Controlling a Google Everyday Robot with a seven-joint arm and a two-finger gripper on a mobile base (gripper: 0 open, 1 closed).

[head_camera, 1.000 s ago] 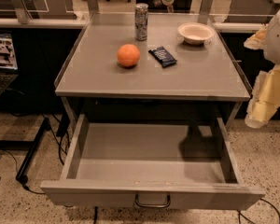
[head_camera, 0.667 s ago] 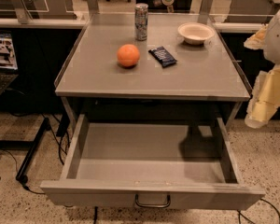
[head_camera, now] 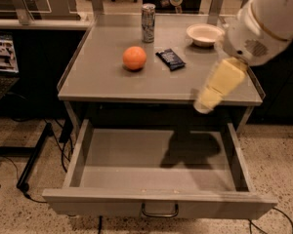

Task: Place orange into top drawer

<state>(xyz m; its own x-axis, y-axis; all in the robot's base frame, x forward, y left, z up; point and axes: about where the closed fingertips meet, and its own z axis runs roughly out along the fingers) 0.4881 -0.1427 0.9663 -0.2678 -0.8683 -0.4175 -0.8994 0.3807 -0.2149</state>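
Note:
The orange (head_camera: 135,58) sits on the grey table top (head_camera: 112,82), left of centre. The top drawer (head_camera: 156,203) is pulled wide open below the table, with nothing inside it, and its curved handle (head_camera: 159,211) shows at the front. My gripper (head_camera: 206,103) hangs from the white arm at the right. It points down and to the left over the table's front right edge, well to the right of the orange and above the drawer's right side. It holds nothing that I can see.
A drink can (head_camera: 148,22) stands at the back of the table. A cream bowl (head_camera: 204,34) is at the back right. A dark snack packet (head_camera: 170,59) lies just right of the orange. Cables and a stand leg (head_camera: 34,160) lie on the floor at the left.
My arm has swung in from the right edge, to the left and over the table's front right corner. The orange and the drawer have not moved.

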